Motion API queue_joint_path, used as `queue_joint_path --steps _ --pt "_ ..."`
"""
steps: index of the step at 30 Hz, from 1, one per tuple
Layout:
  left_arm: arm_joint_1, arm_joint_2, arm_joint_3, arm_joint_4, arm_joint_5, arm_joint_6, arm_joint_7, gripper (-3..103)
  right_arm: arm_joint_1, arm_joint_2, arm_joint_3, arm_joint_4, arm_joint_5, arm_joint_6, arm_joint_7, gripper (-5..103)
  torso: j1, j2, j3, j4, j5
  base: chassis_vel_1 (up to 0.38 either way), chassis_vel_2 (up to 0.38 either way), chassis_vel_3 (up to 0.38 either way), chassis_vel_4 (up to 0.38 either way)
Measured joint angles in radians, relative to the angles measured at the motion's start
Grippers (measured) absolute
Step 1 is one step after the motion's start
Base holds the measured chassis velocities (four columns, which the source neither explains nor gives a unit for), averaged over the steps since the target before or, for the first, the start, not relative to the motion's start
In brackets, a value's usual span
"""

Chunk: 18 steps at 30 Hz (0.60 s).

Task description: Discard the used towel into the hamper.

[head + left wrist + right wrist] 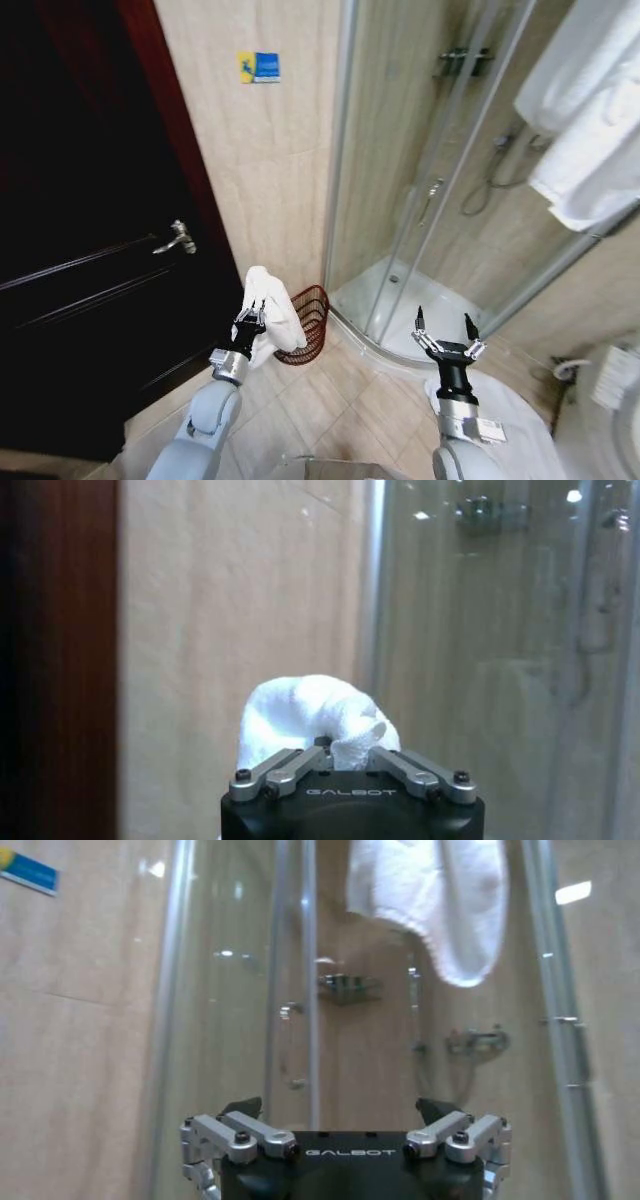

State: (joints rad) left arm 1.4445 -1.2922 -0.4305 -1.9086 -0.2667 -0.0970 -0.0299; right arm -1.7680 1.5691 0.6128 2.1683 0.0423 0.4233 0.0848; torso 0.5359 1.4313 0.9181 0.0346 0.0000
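My left gripper (250,320) is shut on a white used towel (268,305), which bunches above the fingers and drapes down beside them. The left wrist view has the towel (310,716) bulging out between the closed fingers (285,769). The hamper (306,328), a small reddish-brown wire basket, stands on the floor against the beige wall, just right of and behind the held towel. My right gripper (443,330) is held up open and empty in front of the shower tray; its fingers (245,1129) are spread wide in the right wrist view.
A dark wooden door (90,250) with a metal handle (176,238) fills the left. A curved glass shower enclosure (440,190) stands to the right of the hamper. White towels (590,110) hang at the upper right. A white bath mat (520,420) lies on the tiled floor.
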Motion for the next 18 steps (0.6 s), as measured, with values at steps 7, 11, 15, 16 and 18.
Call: queue_joint_path --steps 7,11,15,16,18 --pt "-0.102 0.009 0.051 0.189 -0.037 0.012 -0.012 6 -0.016 0.004 -0.011 -0.013 -0.027 0.023 0.008 100 0.000 0.000 0.000 0.0000 -0.0001 -0.063 -0.060 -0.048 -0.068" --pt "-0.169 0.006 0.075 0.275 -0.044 0.008 -0.017 6 -0.022 0.002 0.001 -0.018 -0.031 0.029 0.013 100 0.000 0.000 0.000 0.0004 -0.0002 0.000 0.000 0.000 0.000" --pt "-0.227 0.001 0.089 0.329 -0.050 0.006 -0.025 6 -0.022 -0.005 0.009 -0.027 -0.031 0.032 0.015 100 0.000 0.000 0.000 0.0001 -0.0001 0.000 0.000 0.000 0.000" --pt "-0.250 0.001 0.093 0.349 -0.054 0.005 -0.028 6 -0.022 -0.006 0.008 -0.030 -0.030 0.031 0.015 100 0.000 0.000 0.000 0.0000 0.0000 0.000 0.000 0.000 0.000" --pt "-0.268 0.002 0.096 0.365 -0.056 0.005 -0.029 6 -0.019 -0.005 0.007 -0.033 -0.030 0.027 0.015 100 0.000 0.000 0.000 0.0002 0.0000 0.000 0.000 0.000 0.000"
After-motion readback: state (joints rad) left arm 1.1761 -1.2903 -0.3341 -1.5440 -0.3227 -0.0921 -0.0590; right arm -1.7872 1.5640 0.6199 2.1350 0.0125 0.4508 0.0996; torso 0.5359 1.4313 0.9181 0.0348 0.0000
